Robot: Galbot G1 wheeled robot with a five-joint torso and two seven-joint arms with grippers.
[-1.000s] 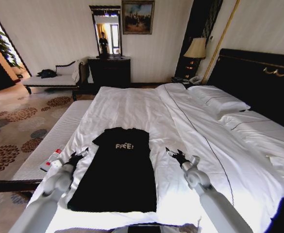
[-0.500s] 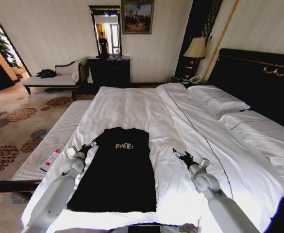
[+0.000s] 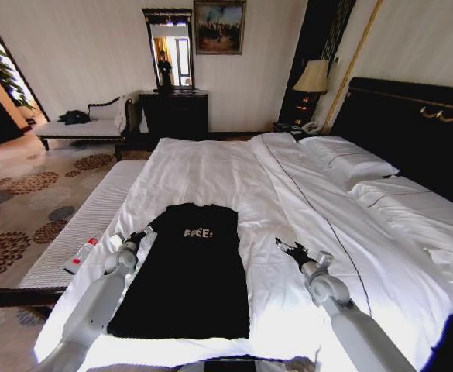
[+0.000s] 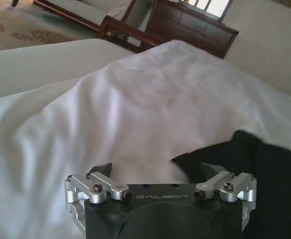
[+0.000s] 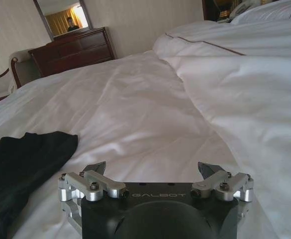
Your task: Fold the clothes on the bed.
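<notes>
bed [image 3: 234, 167]: very large, white sheets and duvet, fills most of head view; dark headboard [image 3: 412, 124] on robot's right, white pillows [image 3: 350, 159] stacked against it
duvet fold: thick folded-back layer runs along right half of bed, dark piping line along its edge
bench [image 3: 83, 225]: pale upholstered, dark frame, along bed's left edge; small white and red object [image 3: 81, 254] lying on it
T-shirt [image 3: 191, 271]: black, short-sleeved, laid flat on near-left part of bed, collar away from robot, white "FREE" lettering on chest; hem close to near bed edge
left arm: reaches forward along shirt's left side
left gripper [image 3: 138, 235]: low over sheet just beside shirt's left sleeve; fingers spread wide, empty; in left wrist view left gripper [image 4: 157, 172] has black sleeve edge [image 4: 220, 149] between fingers, nearer one fingertip
right arm: reaches forward on right of shirt
right gripper [image 3: 286, 249]: over bare white sheet, well apart from shirt's right edge; fingers spread wide, empty; right wrist view shows right gripper [image 5: 152, 169] with shirt sleeve [image 5: 31, 149] off to one side
room behind: dark dresser [image 3: 174, 112] with mirror, lamp [image 3: 313, 77] near headboard
</notes>
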